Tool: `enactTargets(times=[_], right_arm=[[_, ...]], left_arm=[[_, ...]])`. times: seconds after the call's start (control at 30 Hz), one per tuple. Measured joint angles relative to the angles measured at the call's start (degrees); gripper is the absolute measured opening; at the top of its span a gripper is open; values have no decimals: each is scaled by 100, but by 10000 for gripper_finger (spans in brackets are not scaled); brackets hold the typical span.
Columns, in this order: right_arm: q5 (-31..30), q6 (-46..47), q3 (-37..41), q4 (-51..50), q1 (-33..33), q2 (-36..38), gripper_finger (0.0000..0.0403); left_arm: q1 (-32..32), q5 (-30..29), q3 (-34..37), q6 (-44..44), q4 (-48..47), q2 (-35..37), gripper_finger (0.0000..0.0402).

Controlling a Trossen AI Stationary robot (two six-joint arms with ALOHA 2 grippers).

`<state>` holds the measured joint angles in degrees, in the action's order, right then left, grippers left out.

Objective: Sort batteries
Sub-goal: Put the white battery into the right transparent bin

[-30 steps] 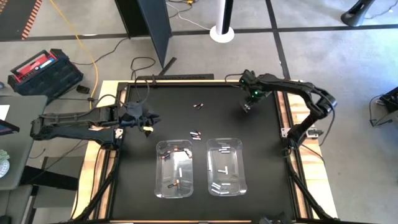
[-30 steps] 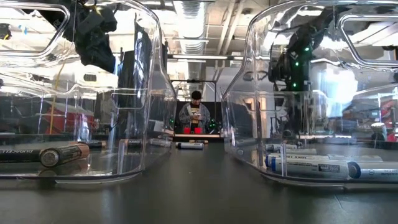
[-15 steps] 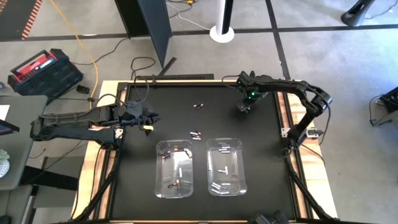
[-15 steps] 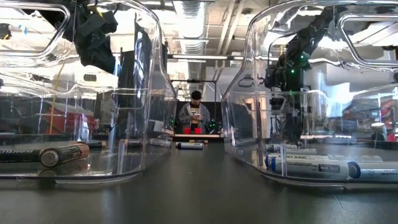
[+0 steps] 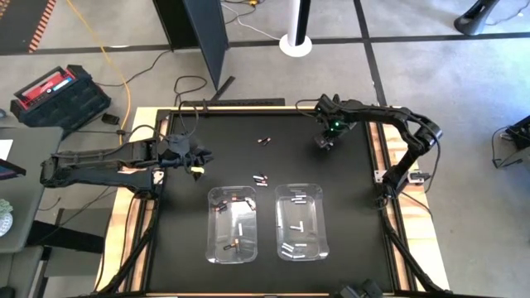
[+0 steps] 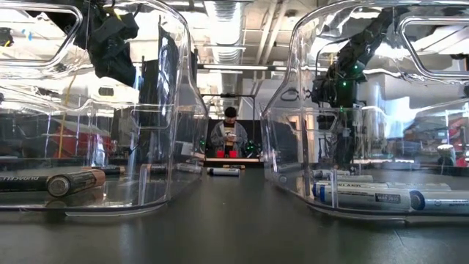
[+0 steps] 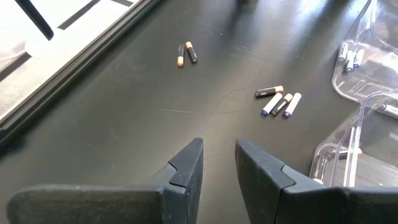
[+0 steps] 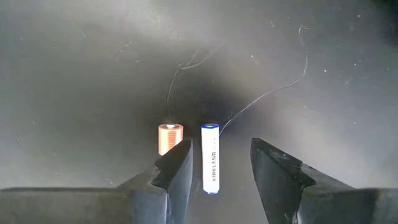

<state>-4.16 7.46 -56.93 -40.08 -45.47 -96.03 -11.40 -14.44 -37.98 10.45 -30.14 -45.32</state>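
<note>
Batteries lie in L bin (dark) & R bin (white); loose ones on mat. R gripper spread over white cell, copper-ended cell beside. L gripper hovers, fingers slightly apart, empty.

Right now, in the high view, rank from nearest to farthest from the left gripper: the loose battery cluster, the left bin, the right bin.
From the left gripper:
1. Left bin, just below it.
2. Loose battery cluster, mid-table.
3. Right bin, farther right.
The first two are close.
</note>
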Motion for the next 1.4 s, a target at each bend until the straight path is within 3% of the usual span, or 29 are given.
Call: enactTargets(times=[0.8, 1.4], right_arm=[[-2, -44, 4, -174, 8, -13, 180], [-31, 90, -20, -154, 74, -630, 166]], left_arm=[[0, 4, 0, 93, -49, 0, 91], [0, 7, 0, 95, -101, 0, 91]])
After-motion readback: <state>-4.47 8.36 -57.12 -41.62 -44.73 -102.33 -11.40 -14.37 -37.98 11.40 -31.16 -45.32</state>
